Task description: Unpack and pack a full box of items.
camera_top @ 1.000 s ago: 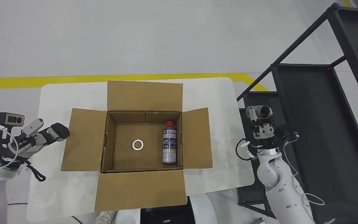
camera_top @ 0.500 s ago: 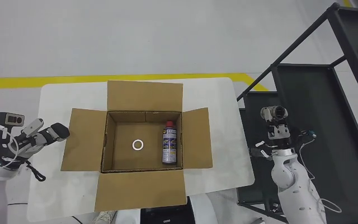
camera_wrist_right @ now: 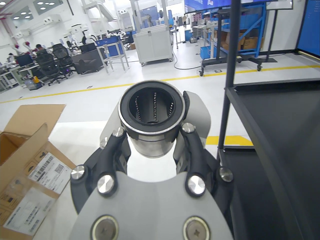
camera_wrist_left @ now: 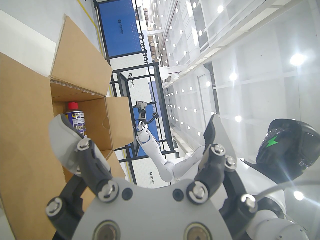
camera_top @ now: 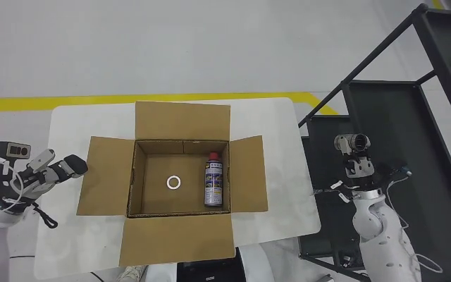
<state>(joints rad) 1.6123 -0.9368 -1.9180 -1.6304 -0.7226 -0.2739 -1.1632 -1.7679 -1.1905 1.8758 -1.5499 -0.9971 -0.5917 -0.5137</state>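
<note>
Box: the open cardboard box (camera_top: 182, 121) is sitting in the middle of the white table (camera_top: 70, 127), with all four flaps folded outward.
Spray can: the spray can (camera_top: 213, 185) is resting inside the box against the 3 o'clock wall, its red cap pointing toward 12 o'clock; whether it is lying flat or standing I cannot tell.
Ring: a small white ring (camera_top: 173, 182) is lying on the box floor at 9 o'clock of the spray can, apart from it and from every wall.
Left gripper: the left gripper (camera_top: 62, 168) is hovering at 9 o'clock of the box, just beyond the flap on that side and near the table's edge. Its fingers (camera_wrist_left: 62, 136) are spreading wide with nothing between them.
Right gripper: the right gripper (camera_wrist_right: 153, 118) is hanging at 3 o'clock of the box, well past the table's edge and over the black rack (camera_top: 402, 120). It is pinching a metal bearing sleeve (camera_wrist_right: 152, 136) from two sides, the sleeve's open bore facing the wrist camera.
Floor: a yellow line (camera_top: 70, 103) is running across the floor at 12 o'clock of the table.
</note>
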